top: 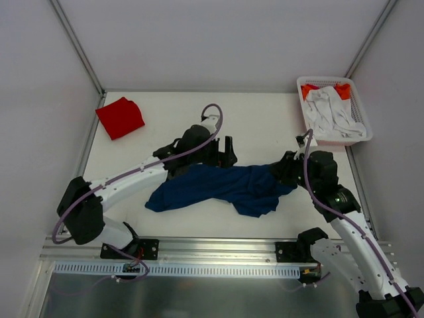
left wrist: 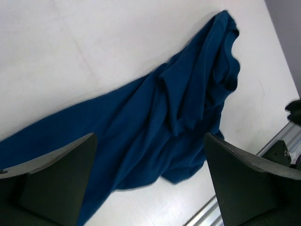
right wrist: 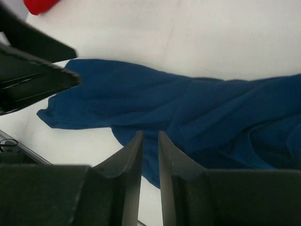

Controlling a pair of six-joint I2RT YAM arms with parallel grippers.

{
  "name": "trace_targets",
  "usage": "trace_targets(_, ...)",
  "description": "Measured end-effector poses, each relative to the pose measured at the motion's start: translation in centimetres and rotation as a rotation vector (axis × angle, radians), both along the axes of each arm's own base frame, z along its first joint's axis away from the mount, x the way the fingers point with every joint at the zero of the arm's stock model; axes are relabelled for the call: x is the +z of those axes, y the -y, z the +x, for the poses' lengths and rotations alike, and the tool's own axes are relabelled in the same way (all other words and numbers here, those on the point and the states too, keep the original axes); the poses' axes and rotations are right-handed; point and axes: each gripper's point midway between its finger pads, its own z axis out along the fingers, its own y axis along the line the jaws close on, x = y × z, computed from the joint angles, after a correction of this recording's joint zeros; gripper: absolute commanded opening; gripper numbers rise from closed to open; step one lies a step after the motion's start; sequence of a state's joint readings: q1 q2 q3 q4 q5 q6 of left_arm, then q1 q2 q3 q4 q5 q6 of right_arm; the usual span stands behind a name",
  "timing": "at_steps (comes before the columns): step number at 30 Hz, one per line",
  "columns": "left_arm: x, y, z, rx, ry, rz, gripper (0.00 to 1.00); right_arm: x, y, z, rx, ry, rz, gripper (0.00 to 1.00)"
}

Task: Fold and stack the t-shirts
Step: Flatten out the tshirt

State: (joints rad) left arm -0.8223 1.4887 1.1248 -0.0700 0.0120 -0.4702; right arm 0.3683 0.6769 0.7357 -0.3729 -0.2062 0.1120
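Observation:
A navy blue t-shirt (top: pixel 218 189) lies crumpled and stretched sideways across the middle of the table. A red t-shirt (top: pixel 120 117), folded, sits at the far left corner. My left gripper (top: pixel 225 151) hovers over the navy shirt's far edge, wide open and empty. In the left wrist view that gripper (left wrist: pixel 149 137) has the navy shirt (left wrist: pixel 178 122) spread below it. My right gripper (top: pixel 286 169) is at the shirt's right end. In the right wrist view the right gripper (right wrist: pixel 150 134) shows a narrow gap with nothing pinched, above the navy shirt (right wrist: pixel 211 108). The red t-shirt (right wrist: pixel 40 5) peeks in at top left.
A white slatted basket (top: pixel 358 136) stands at the far right corner with white cloth (top: pixel 334 112) and something orange (top: pixel 342 89) inside. A metal rail (top: pixel 212 250) runs along the near table edge. The left arm (right wrist: pixel 28 80) shows at the left of the right wrist view.

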Motion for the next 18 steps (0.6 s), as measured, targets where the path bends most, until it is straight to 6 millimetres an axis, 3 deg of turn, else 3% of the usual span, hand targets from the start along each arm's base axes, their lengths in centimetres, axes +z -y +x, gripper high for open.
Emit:
trace_targets(6, -1.5, -4.8, -2.9, 0.112, -0.041, -0.027, 0.87, -3.3, 0.3, -0.2, -0.021, -0.068, -0.015, 0.22)
trace_targets(14, -7.5, -11.8, -6.2, 0.324, -0.132, 0.057, 0.81, -3.7, 0.3, -0.2, -0.026, -0.073, -0.012, 0.23)
trace_targets(18, -9.3, -15.0, -6.8, 0.43, -0.149, 0.082, 0.76, -3.6, 0.2, -0.1, -0.027, -0.07, -0.01, 0.22)
